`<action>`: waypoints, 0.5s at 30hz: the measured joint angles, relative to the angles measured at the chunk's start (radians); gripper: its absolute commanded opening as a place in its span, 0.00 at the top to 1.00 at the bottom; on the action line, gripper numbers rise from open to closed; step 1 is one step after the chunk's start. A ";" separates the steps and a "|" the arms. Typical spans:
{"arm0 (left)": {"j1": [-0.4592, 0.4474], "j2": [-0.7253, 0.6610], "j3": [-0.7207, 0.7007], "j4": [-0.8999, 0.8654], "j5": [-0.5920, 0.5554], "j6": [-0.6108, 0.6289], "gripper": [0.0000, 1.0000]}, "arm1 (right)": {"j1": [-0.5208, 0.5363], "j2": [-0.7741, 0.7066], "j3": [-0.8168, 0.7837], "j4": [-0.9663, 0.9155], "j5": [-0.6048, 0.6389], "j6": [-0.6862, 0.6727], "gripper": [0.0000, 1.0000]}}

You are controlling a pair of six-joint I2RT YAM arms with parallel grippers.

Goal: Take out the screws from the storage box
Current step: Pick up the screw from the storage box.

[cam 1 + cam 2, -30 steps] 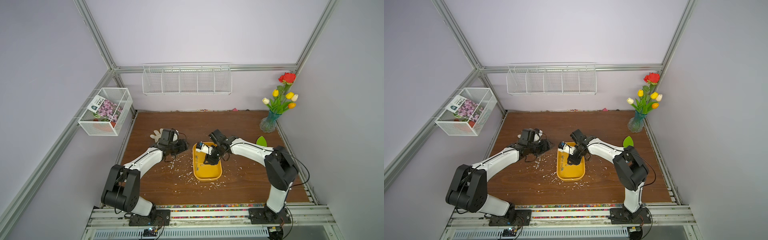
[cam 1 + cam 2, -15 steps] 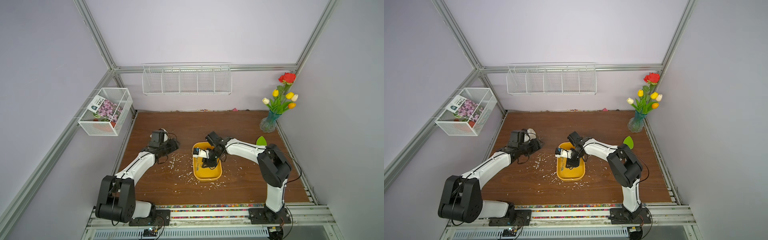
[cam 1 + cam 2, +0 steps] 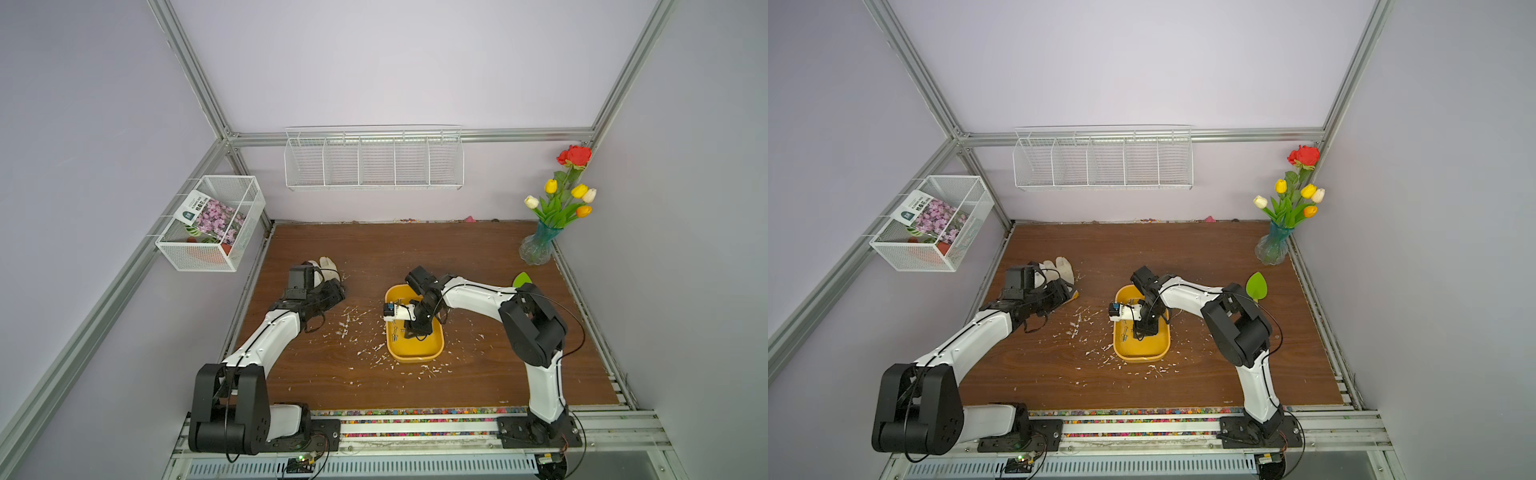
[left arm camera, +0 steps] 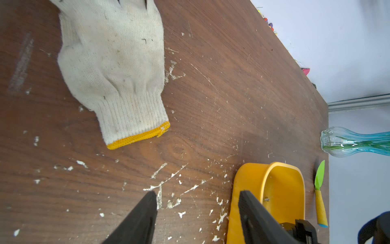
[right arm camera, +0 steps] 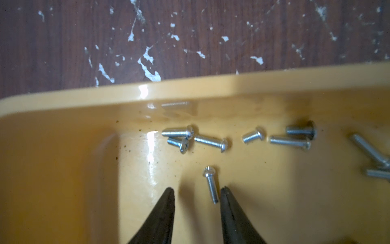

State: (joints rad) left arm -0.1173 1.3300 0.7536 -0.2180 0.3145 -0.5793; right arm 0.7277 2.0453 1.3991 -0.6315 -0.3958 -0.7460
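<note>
Right tool (image 5: 197, 188) spread, straddling one screw (image 5: 211, 184) at lower centre of frame | storage box (image 5: 190, 88) holds the other screws (image 5: 211, 142) (clustered by its wall, centre to right) | centre the shank, then pinch squarely | left tool (image 4: 197, 192) spread, empty

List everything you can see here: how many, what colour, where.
storage box: one, yellow-orange, mid-table
screws: at least nine, silver, inside the storage box
glove: one, white with yellow cuff, table's far left
flakes: many, white, scattered around the box
leaf-shaped item: one, green with yellow handle, right of the box
vase of flowers: one, blue-green glass, far right corner
wire baskets: two, white, on the walls
left gripper: black, open, near the glove
right gripper: black, open, astride one screw
</note>
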 measured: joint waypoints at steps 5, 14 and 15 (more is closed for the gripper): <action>0.006 0.002 0.000 0.000 0.000 0.010 0.34 | 0.019 0.008 0.014 -0.008 0.036 -0.014 0.65; 0.023 0.002 0.000 0.000 0.004 0.016 0.34 | 0.038 0.017 0.035 -0.024 0.088 -0.035 0.73; 0.025 0.002 0.000 0.000 0.005 0.016 0.34 | 0.038 0.017 0.036 -0.026 0.092 -0.037 0.74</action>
State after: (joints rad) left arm -0.0921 1.3315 0.7536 -0.2184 0.3195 -0.5629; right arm 0.7658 2.0624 1.4349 -0.6575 -0.3035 -0.7834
